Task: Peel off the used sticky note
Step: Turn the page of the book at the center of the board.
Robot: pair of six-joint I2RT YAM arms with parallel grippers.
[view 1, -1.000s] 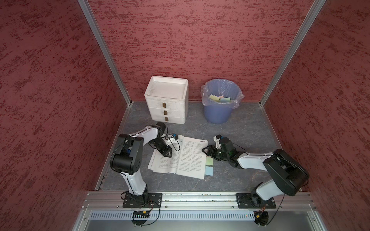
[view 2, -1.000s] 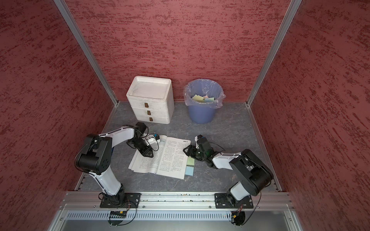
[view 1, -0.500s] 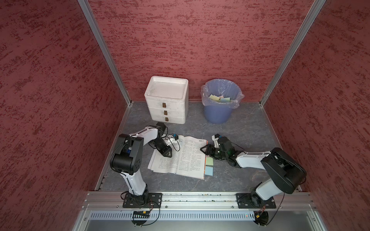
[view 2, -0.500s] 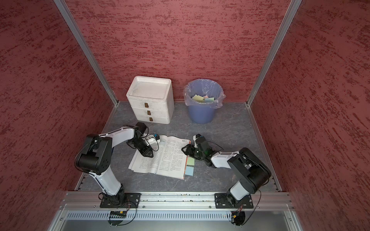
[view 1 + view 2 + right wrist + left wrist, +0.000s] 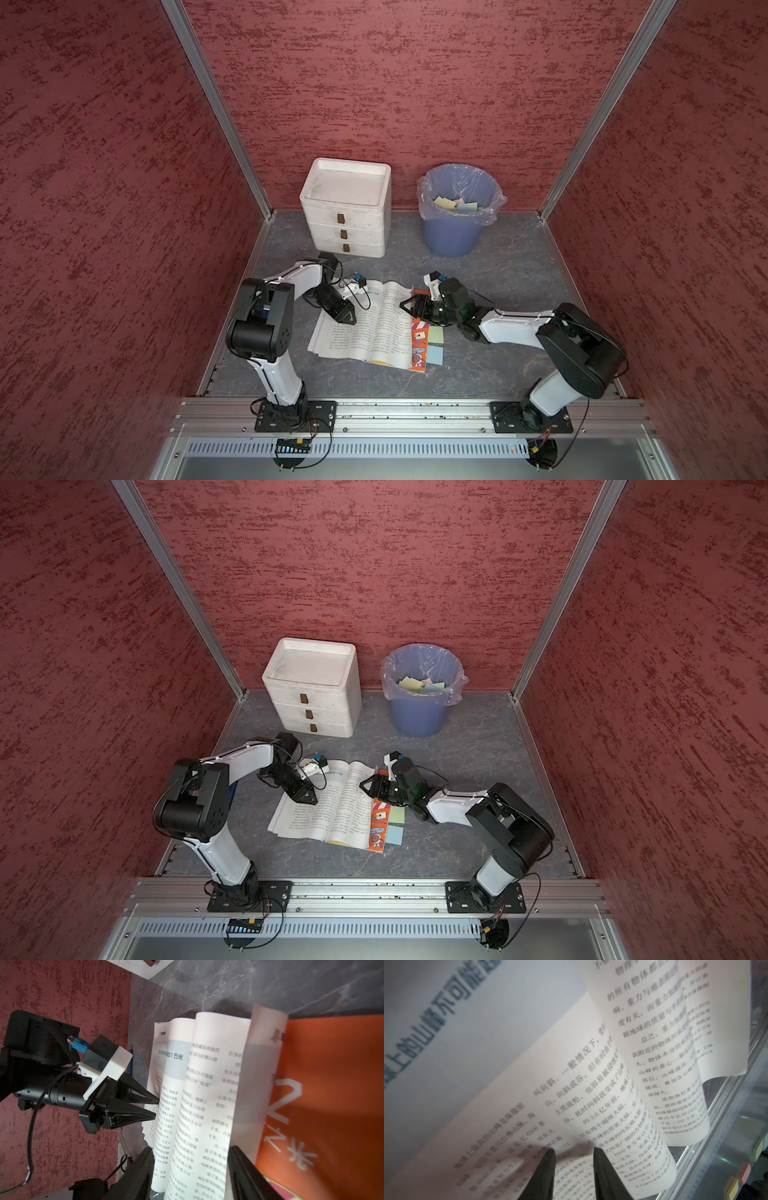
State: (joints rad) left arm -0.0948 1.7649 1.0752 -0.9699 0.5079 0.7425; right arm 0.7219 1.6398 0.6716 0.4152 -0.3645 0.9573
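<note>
An open book (image 5: 365,328) (image 5: 328,808) lies in the middle of the grey table. A green sticky note (image 5: 435,334) (image 5: 397,816) and a blue sticky note (image 5: 434,354) (image 5: 394,835) stick out from under the book's right edge. My left gripper (image 5: 351,320) (image 5: 574,1150) rests its tips on the left page, jaws slightly open with nothing between them. My right gripper (image 5: 409,305) (image 5: 190,1148) is open at the right page's far corner. A curl of lifted pages (image 5: 207,1105) stands between its fingers, and an orange page (image 5: 332,1095) shows beneath.
A white three-drawer unit (image 5: 347,208) stands at the back left. A blue bin (image 5: 457,232) with a plastic liner holds discarded notes at the back right. Red walls close in three sides, and a metal rail (image 5: 395,409) runs along the front.
My right gripper has moved left from beside the book onto its right page and raised a bunch of pages, baring the orange page. The left arm has stayed put.
</note>
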